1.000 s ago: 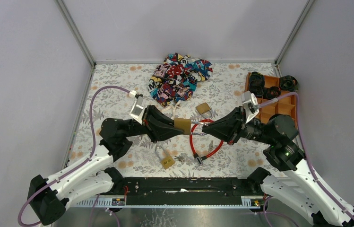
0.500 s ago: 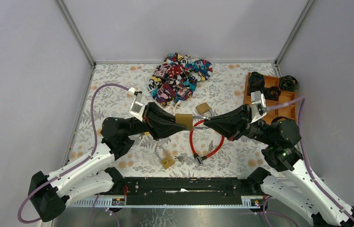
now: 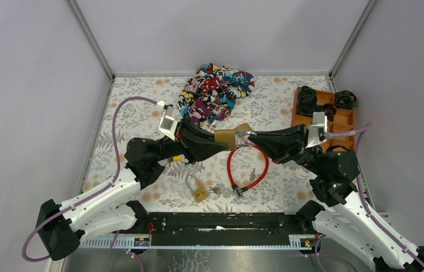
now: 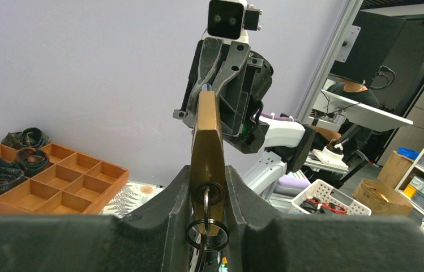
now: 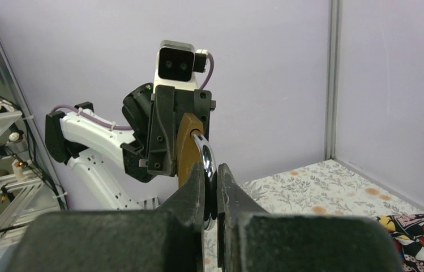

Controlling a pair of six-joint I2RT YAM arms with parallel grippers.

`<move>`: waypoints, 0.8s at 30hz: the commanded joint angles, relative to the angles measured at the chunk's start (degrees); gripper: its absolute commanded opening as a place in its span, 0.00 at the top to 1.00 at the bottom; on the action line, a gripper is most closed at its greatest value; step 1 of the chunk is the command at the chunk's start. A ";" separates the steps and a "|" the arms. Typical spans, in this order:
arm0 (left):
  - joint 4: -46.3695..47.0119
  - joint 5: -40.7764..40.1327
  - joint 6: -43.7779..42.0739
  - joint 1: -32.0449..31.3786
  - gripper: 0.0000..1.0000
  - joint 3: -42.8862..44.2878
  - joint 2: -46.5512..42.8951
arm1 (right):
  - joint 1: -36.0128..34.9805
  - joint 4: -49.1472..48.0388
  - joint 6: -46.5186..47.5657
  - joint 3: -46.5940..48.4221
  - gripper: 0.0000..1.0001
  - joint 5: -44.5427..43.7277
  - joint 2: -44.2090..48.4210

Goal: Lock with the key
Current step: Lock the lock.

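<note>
Clamping the padlock (image 4: 206, 141) body mid-air in your left gripper (image 3: 219, 141), right gripper (image 3: 256, 138) pinched on its shackle (image 5: 208, 158), key (image 4: 206, 201) seated in its base, you risk skewing the shackle by pushing off-axis.

left hand (image 4: 206, 182) clamps brass padlock (image 4: 205, 133), key (image 4: 206, 199) inserted

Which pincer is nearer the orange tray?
Right. The right pincer grips the padlock by its shackle, left of the orange tray; the left pincer, clamping the padlock's body, sits farther left.
</note>
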State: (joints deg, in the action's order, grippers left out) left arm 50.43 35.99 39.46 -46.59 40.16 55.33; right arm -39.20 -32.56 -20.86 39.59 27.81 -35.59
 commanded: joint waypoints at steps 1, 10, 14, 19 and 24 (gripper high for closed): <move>6.31 1.37 4.02 -5.21 1.00 4.15 1.69 | -0.26 2.29 -1.90 -3.06 1.00 -3.23 -3.76; 5.03 -5.13 1.56 -7.60 1.00 7.72 6.34 | -2.24 -4.16 -6.69 -5.64 1.00 -3.49 -6.08; 4.94 -5.65 0.92 -7.78 1.00 9.59 8.00 | -3.40 -5.63 -7.65 -8.42 1.00 -5.64 -5.14; 5.98 -7.97 -0.52 -10.63 1.00 11.53 11.15 | -5.95 -12.11 -10.07 -11.22 1.00 -8.69 -6.85; 2.83 -8.55 -2.37 -11.62 1.00 11.25 13.36 | -8.34 -16.46 -12.41 -10.05 1.00 -9.86 -7.98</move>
State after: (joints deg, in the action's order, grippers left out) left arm 54.57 24.01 39.51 -53.39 49.80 64.58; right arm -43.48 -59.75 -29.12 30.85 10.98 -36.38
